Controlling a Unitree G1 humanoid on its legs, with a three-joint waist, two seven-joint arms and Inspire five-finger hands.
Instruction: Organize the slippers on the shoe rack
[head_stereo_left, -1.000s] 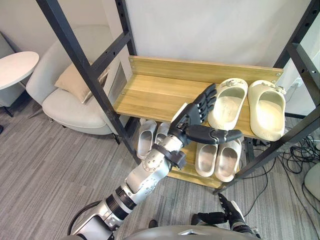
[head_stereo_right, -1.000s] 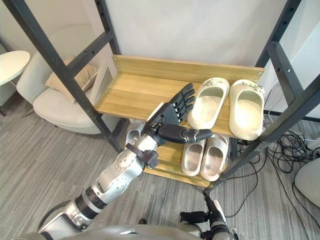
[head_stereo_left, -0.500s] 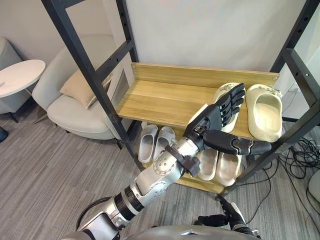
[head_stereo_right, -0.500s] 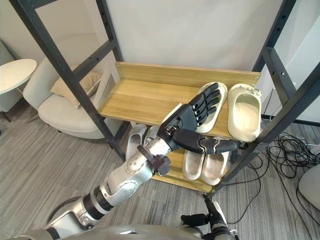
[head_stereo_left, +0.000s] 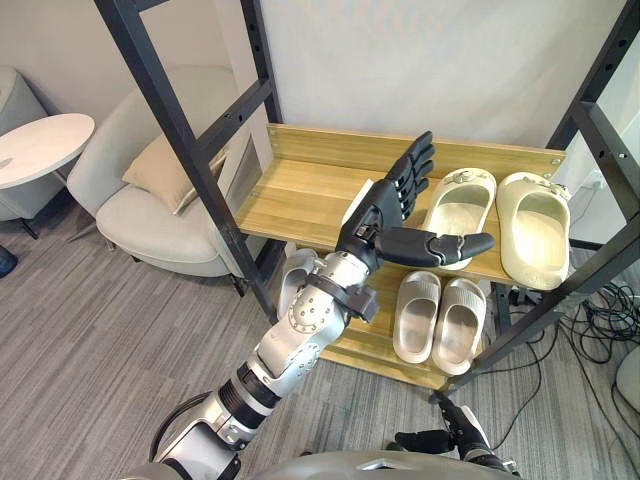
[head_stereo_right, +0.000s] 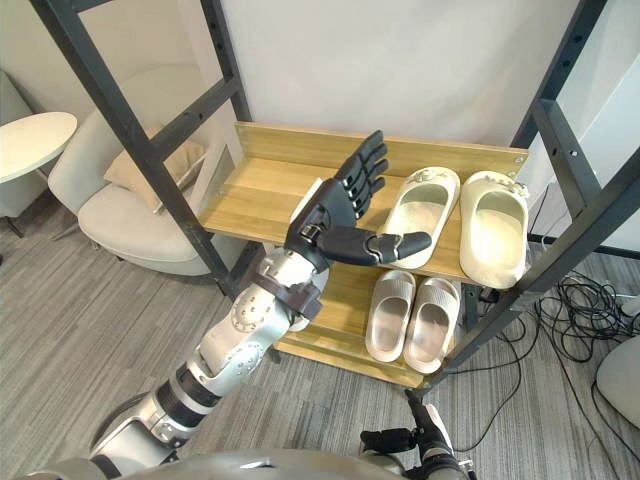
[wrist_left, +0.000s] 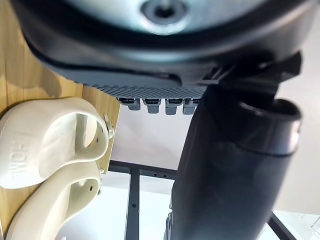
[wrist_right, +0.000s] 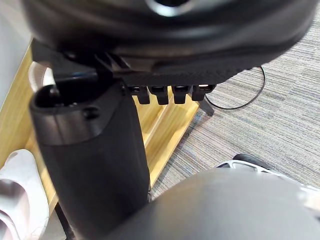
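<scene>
A pair of cream slippers (head_stereo_left: 457, 212) (head_stereo_left: 534, 228) lies side by side on the right end of the upper wooden shelf (head_stereo_left: 300, 190); the pair also shows in the left wrist view (wrist_left: 47, 142). My left hand (head_stereo_left: 390, 208) hovers open above that shelf, just left of the cream pair, with straight fingers and the thumb stretched toward the nearer slipper, holding nothing. On the lower shelf (head_stereo_left: 372, 345) rests a light grey pair (head_stereo_left: 440, 316). A white pair (head_stereo_left: 290, 285) sits further left, partly hidden behind my arm. My right hand (head_stereo_left: 445, 436) hangs low, open.
Black rack uprights (head_stereo_left: 190, 150) (head_stereo_left: 590, 270) frame the shelves on both sides. A pale armchair with a cushion (head_stereo_left: 150, 205) and a round white table (head_stereo_left: 40, 145) stand to the left. Cables (head_stereo_left: 600, 320) lie on the floor at the right.
My left hand has drawn back to the left, off the nearer cream slipper, and its fingers now point up over the bare shelf. The slippers have not moved.
</scene>
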